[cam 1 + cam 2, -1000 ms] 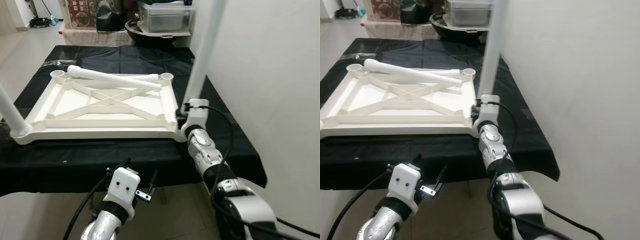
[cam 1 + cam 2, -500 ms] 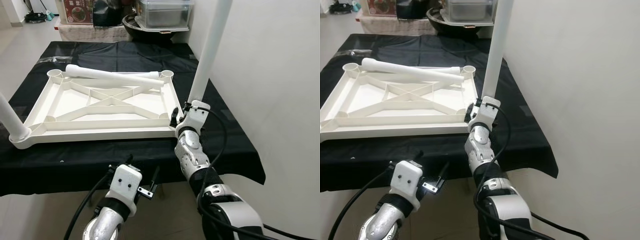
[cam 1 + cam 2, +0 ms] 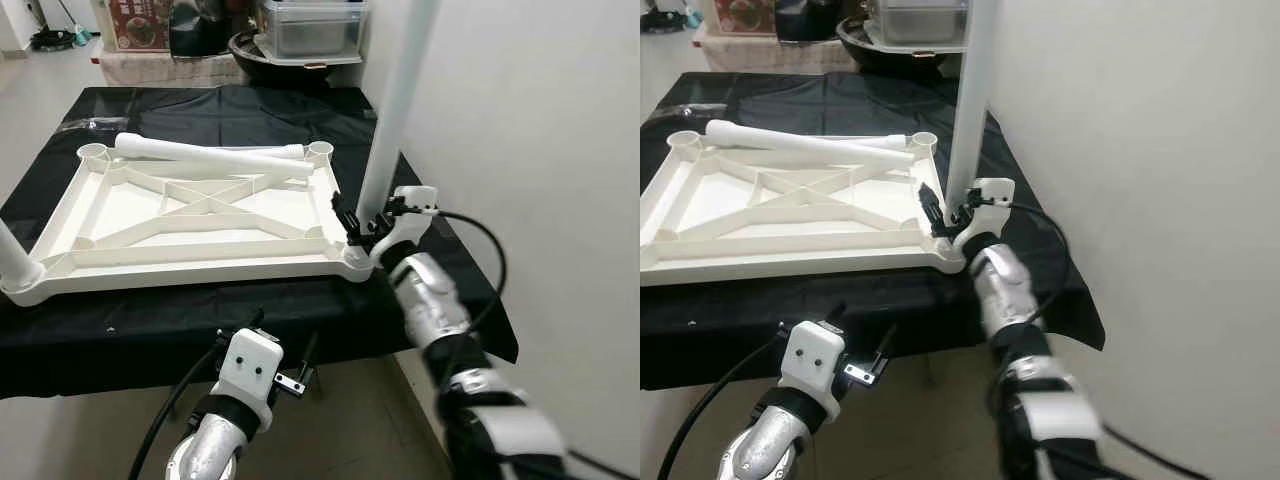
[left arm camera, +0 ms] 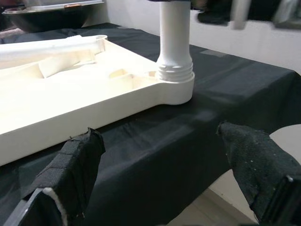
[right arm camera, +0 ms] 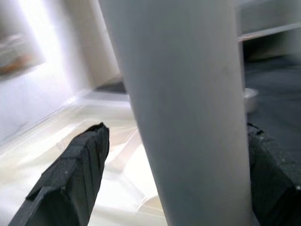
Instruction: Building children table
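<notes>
My right pincer [image 3: 362, 222] brackets the upright leg [image 3: 392, 110] low down, fingers either side, not visibly clenched, to steady it in the tabletop's [image 3: 190, 210] socket at the desk's [image 3: 230, 310] near right corner. The tabletop lies inverted so sockets face up. Two loose legs [image 3: 210, 157] rest across its far edge. Left pincer [image 4: 160, 183] hangs released in front of the near edge. The wall crowds my right; room lies leftward.

A lived-in home is suggested by the pale tiled floor [image 3: 40, 90], a black cloth [image 3: 240, 110] draped over a table, and a dark bowl [image 3: 270, 55] and lidded plastic container [image 3: 310, 25] stacked against a plain white wall [image 3: 530, 130].
</notes>
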You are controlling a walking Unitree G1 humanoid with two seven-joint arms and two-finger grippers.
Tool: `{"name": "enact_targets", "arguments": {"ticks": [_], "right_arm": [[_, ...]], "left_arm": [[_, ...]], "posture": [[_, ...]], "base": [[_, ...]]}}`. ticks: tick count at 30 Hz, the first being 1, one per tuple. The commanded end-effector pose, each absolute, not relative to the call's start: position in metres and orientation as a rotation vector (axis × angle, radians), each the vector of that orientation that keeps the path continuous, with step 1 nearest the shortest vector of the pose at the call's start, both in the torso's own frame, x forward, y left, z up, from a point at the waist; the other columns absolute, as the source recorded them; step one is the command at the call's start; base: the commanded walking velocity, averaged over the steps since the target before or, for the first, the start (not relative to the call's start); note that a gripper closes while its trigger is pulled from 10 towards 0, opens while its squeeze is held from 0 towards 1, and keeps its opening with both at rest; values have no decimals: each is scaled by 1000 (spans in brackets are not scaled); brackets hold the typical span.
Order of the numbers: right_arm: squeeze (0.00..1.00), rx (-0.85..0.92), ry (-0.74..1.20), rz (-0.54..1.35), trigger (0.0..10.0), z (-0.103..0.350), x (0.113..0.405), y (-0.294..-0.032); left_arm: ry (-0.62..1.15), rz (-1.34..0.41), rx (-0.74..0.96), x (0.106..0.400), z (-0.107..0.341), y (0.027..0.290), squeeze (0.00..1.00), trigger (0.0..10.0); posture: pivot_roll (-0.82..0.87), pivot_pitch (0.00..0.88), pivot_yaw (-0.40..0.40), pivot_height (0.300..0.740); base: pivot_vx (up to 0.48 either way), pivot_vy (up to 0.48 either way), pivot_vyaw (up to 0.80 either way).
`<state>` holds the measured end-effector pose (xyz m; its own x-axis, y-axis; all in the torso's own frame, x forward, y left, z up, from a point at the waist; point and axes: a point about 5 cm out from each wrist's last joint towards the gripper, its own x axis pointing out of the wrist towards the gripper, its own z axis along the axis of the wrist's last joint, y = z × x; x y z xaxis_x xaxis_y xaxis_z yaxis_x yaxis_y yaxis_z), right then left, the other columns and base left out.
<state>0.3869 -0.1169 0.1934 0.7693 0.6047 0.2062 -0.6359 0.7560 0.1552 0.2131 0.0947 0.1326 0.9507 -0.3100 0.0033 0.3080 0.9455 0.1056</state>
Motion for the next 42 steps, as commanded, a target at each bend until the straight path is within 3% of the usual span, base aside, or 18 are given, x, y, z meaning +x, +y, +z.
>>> {"name": "enact_targets", "arguments": {"ticks": [1,3,4,5,7,14,15,24,25,26,28,32,33,34,36,38,40,42], "right_arm": [[0,197,-67,916,10000,188,381,-98],[0,197,-67,916,10000,188,381,-98],[0,138,-2,1078,10000,184,376,-93],[0,138,-2,1078,10000,184,376,-93],[0,50,108,1314,10000,177,366,-82],[0,-32,181,1430,10000,169,360,-72],[0,-48,188,1421,0,168,360,-69],[0,-62,105,1251,0,176,371,-70],[0,-30,58,1002,0,180,384,-80],[0,-13,52,905,0,181,389,-84],[0,-13,52,905,0,181,389,-84],[0,36,59,387,0,173,401,-111],[0,36,59,387,0,173,401,-111],[0,75,71,219,0,169,403,-121],[0,75,71,219,0,169,403,-121],[0,142,64,-86,0,162,399,-134],[0,142,64,-86,0,162,399,-134],[0,256,73,-317,0,152,391,-131]], "left_arm": [[-3,-324,97,212,128,93,0,10000],[-3,-324,97,212,128,93,0,10000],[-4,-323,98,212,128,93,0,10000],[-4,-323,98,212,128,93,0,10000],[-4,-321,99,212,128,93,0,10000],[-6,-320,99,211,129,93,0,10000],[-5,-319,98,211,130,93,0,10000],[-5,-320,97,211,130,92,0,10000],[-4,-320,98,212,129,93,0,10000],[-4,-320,98,212,129,93,0,10000],[-4,-320,98,212,129,93,0,10000],[-3,-322,99,213,128,93,0,10000],[-3,-322,99,213,128,93,0,10000],[-3,-322,100,213,128,93,0,10000],[-3,-322,100,213,128,93,0,10000],[-3,-323,101,214,128,93,0,10000],[-3,-323,101,214,128,93,0,10000],[-2,-325,102,214,128,93,0,10000]], "posture": [[120,87,-93,740],[120,87,-93,740],[130,90,-97,740],[130,90,-97,740],[138,93,-100,740],[144,98,-103,740],[144,102,-102,740],[141,101,-101,740],[132,99,-98,740],[132,99,-98,740],[132,99,-98,740],[127,98,-94,740],[127,98,-94,740],[126,99,-94,740],[126,99,-94,740],[125,97,-93,740],[125,97,-93,740],[128,97,-95,740]], "base": [[0,0,0],[0,0,0],[0,0,0],[0,0,0],[0,0,0],[0,0,0],[0,0,0],[0,0,0],[0,0,0],[0,0,0],[0,0,0],[0,0,0],[0,0,0],[0,0,0],[0,0,0],[0,0,0],[0,0,0],[0,0,0]]}}
